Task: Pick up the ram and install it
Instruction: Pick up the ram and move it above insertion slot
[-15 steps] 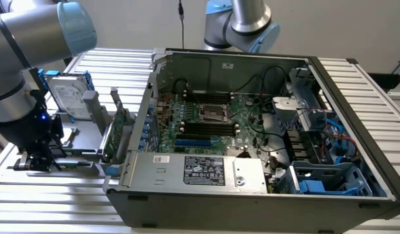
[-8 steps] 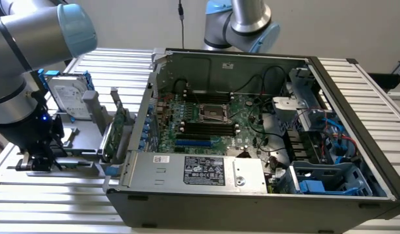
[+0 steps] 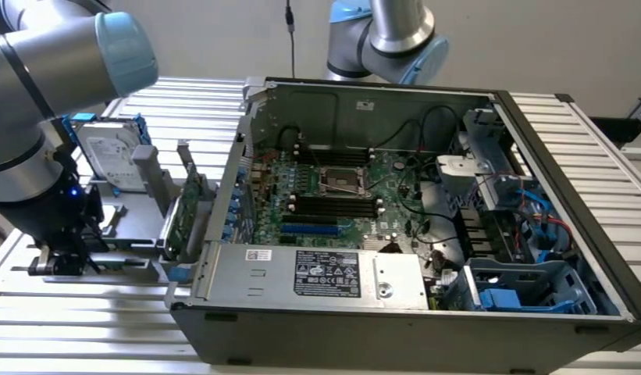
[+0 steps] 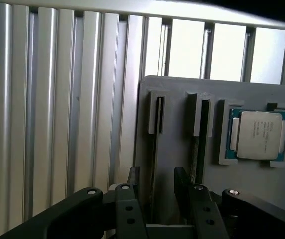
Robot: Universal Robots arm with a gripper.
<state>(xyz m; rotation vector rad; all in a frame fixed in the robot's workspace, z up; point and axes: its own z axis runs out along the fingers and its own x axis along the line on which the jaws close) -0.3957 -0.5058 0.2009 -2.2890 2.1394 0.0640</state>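
Note:
Two thin ram sticks stand on edge in the slots of a grey holder tray [image 4: 177, 99]. One ram stick [image 4: 156, 132] runs between my gripper's fingers, and the other [image 4: 199, 134] lies just beside one finger. My gripper [image 4: 157, 184] is open and straddles the first stick without clamping it. In the exterior view the gripper [image 3: 65, 262] hangs low over the grey fixture [image 3: 127, 234] at the exterior view's left, outside the open computer case [image 3: 404, 312]. The motherboard [image 3: 341, 195] lies inside the case, with long black memory slots [image 3: 336, 205] near its middle.
A processor chip [image 4: 258, 134] sits in a recess of the tray beside the sticks. On the fixture stand a hard drive [image 3: 112, 160] and a larger green card [image 3: 190, 211]. A second arm [image 3: 388, 39] stands behind the case. The table [image 4: 58, 124] is ribbed metal.

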